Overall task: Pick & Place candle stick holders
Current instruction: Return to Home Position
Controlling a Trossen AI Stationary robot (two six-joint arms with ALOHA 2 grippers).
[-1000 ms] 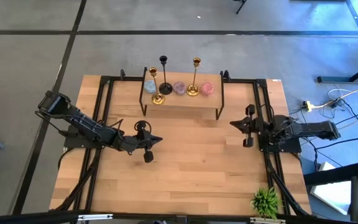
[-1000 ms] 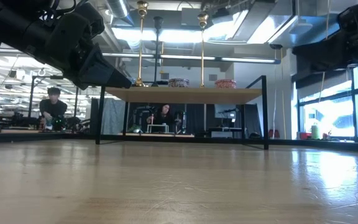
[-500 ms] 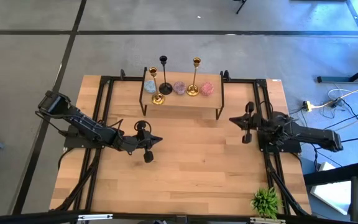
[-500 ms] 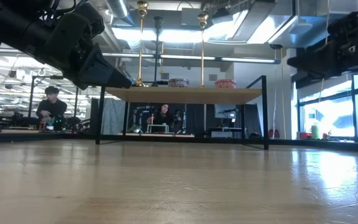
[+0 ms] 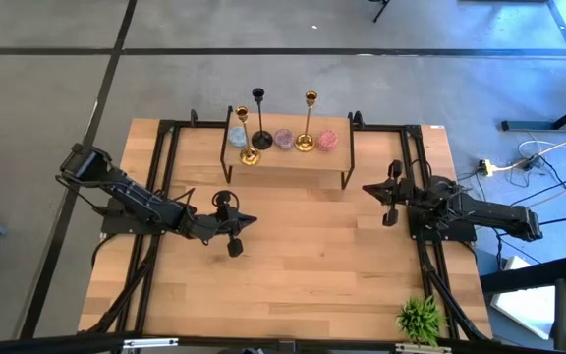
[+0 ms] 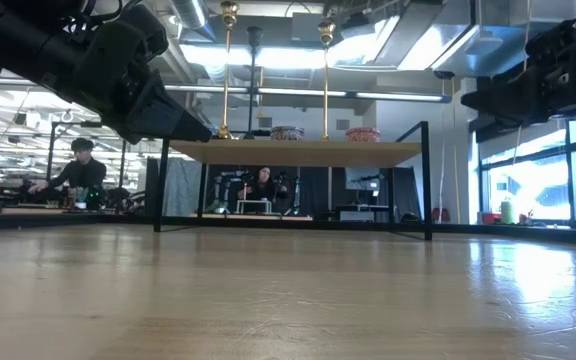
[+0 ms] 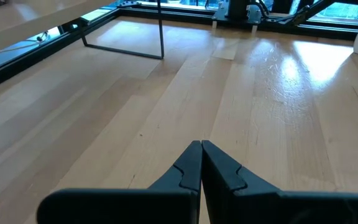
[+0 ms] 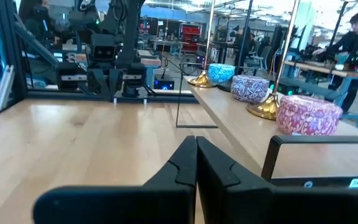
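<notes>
The left gripper (image 5: 247,220), its two fingers pressed together on nothing, hangs over the left half of the desk (image 5: 293,270), in front of the shelf (image 5: 288,163) that stands along the middle of the desk's far edge. All three candle stick holders are on that shelf. One gold candle stick holder (image 5: 249,154) is at the shelf's left end by its front edge, just beside a blue candle (image 5: 237,138). The black candle stick holder (image 5: 261,138) is behind it, toward the back edge. The other gold candle stick holder (image 5: 305,143) is right of the middle, between a purple candle (image 5: 283,139) and a pink candle (image 5: 326,140). The right gripper (image 5: 369,190), likewise closed and empty, points at the shelf's right end from near the desk's right edge, close to the shelf's right leg. A small plant (image 5: 421,317) sits at the desk's near right corner. With nothing left on the bare wood to carry, the job appears all but done, with only the retreat to rest to come. That retreat likely goes best if each arm draws straight back toward its own side edge before folding, fingers shut. The right arm would do well to back off first from the shelf's leg and the tall thin stems, which a light knock could topple, and to swing well short of the plant
</notes>
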